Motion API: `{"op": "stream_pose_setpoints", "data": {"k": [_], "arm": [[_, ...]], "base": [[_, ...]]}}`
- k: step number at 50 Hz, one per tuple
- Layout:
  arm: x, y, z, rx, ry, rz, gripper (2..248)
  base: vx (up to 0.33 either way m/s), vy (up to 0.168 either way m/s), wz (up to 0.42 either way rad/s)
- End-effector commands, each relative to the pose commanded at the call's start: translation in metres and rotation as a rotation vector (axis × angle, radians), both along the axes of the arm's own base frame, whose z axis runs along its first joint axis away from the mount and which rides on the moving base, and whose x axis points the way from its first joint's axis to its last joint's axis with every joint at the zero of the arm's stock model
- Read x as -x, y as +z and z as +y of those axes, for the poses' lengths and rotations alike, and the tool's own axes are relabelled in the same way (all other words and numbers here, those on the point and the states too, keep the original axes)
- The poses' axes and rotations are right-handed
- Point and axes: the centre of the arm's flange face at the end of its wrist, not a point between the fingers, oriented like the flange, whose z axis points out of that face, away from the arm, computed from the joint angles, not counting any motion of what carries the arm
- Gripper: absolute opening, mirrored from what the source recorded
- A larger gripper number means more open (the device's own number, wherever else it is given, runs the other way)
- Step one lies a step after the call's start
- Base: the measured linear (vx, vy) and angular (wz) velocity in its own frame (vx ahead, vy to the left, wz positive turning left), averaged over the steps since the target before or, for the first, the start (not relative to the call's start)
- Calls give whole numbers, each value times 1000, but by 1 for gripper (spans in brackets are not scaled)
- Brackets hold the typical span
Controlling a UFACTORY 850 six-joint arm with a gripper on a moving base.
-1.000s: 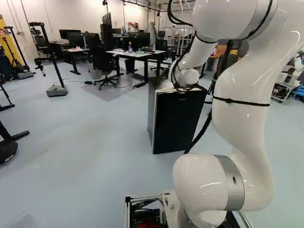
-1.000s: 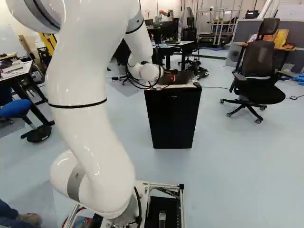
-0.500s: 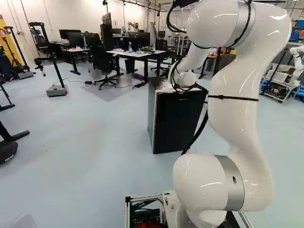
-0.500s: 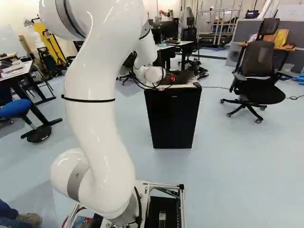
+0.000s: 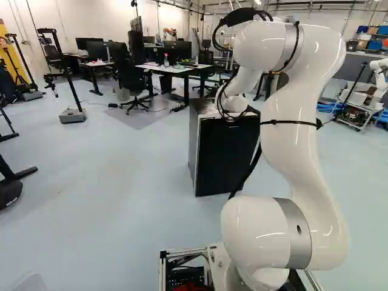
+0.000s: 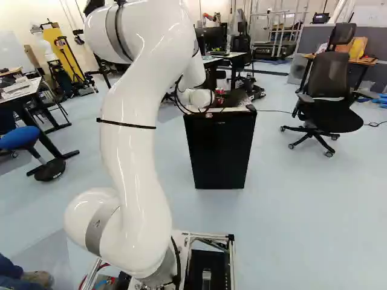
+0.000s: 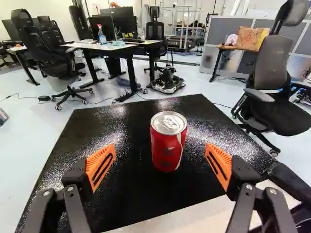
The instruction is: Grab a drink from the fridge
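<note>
You're facing red drink can (image 7: 163, 145), standing upright on top of black mini-fridge (image 6: 221, 151). Fingers (image 7: 99, 167) standing wide apart, pinching nothing. Can sitting ahead, near centre line of gap, long axis running vertical; you're likely needing straight advance, then squeeze across its sides.
</note>
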Motion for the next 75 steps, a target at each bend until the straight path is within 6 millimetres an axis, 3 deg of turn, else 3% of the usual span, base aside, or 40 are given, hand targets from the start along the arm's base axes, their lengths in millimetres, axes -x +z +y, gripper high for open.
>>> {"op": "stream_pose_setpoints", "data": {"k": [16, 27, 28, 32, 33, 37, 38, 43, 44, 75], "arm": [[-23, -5, -10, 5, -7, -21, 247], [-24, -5, -11, 5, -7, -22, 247], [-24, -5, -11, 5, -7, -22, 214], [-24, -5, -11, 5, -7, -22, 214], [-24, -5, -11, 5, -7, -22, 175], [-24, -5, -11, 5, -7, -22, 175], [-24, -5, -11, 5, -7, -22, 136], [-24, -5, -11, 5, -7, -22, 136], [-24, -5, -11, 5, -7, -22, 101], [-22, 25, -10, 15, -7, -62, 99]], "base": [[0, 0, 0], [0, 0, 0], [0, 0, 0], [0, 0, 0], [0, 0, 0], [0, 0, 0], [0, 0, 0], [0, 0, 0], [0, 0, 0], [0, 0, 0]]}}
